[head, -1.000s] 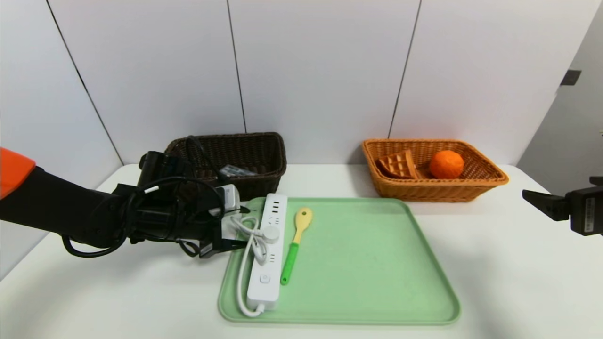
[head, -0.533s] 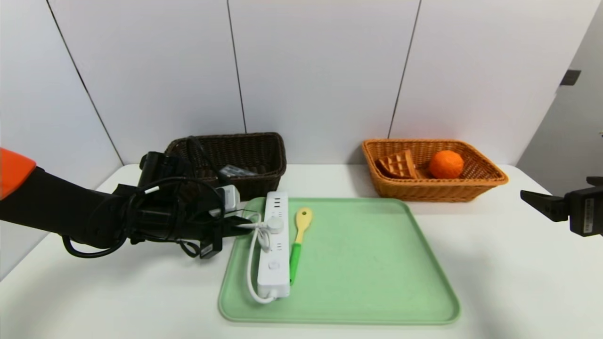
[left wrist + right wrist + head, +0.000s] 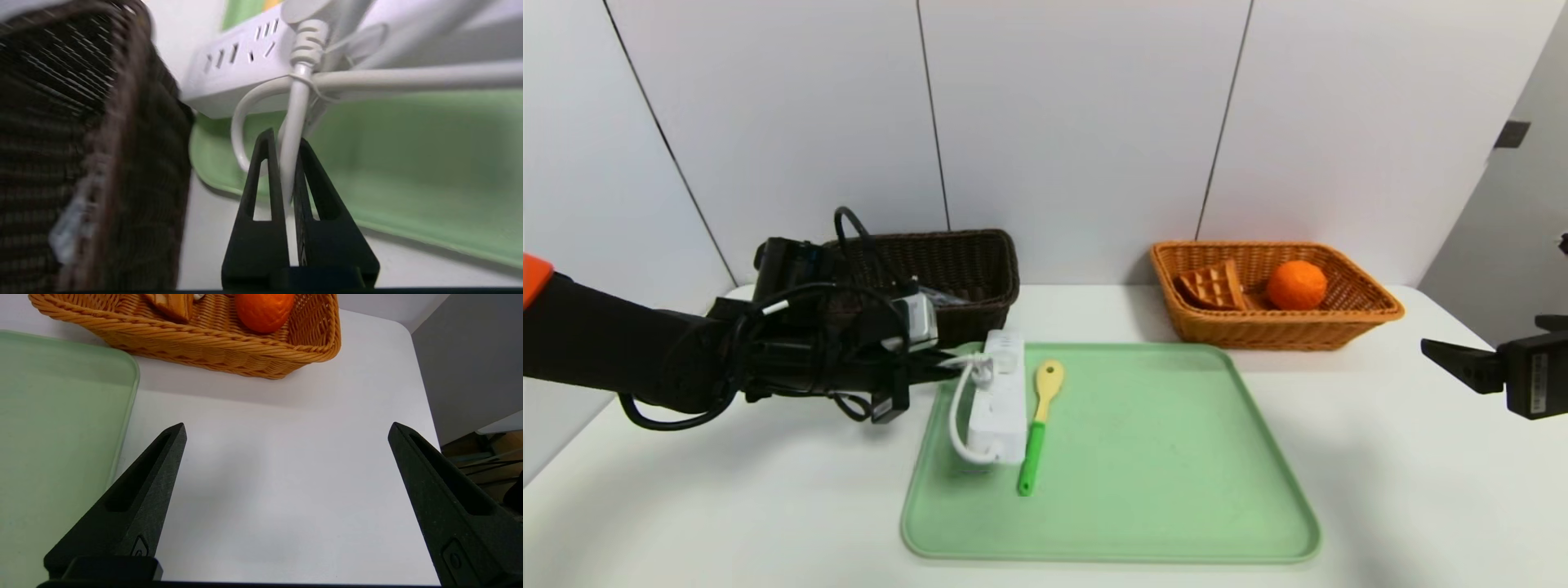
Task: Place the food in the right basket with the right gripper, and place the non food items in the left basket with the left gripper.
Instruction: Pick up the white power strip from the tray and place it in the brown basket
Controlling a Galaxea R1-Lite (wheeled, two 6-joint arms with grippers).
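I'm pinching the power strip's (image 3: pixel 996 392) white cord (image 3: pixel 291 134) in my closed left gripper (image 3: pixel 941 367); the strip is tilting above the green tray (image 3: pixel 1176 457), with the dark basket (image 3: pixel 964 269) just behind. Right gripper (image 3: pixel 286 506) is idling open.

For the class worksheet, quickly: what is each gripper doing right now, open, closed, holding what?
Left gripper: shut on the power strip's cord, beside the dark basket.
Right gripper: open, holding nothing, over the table.
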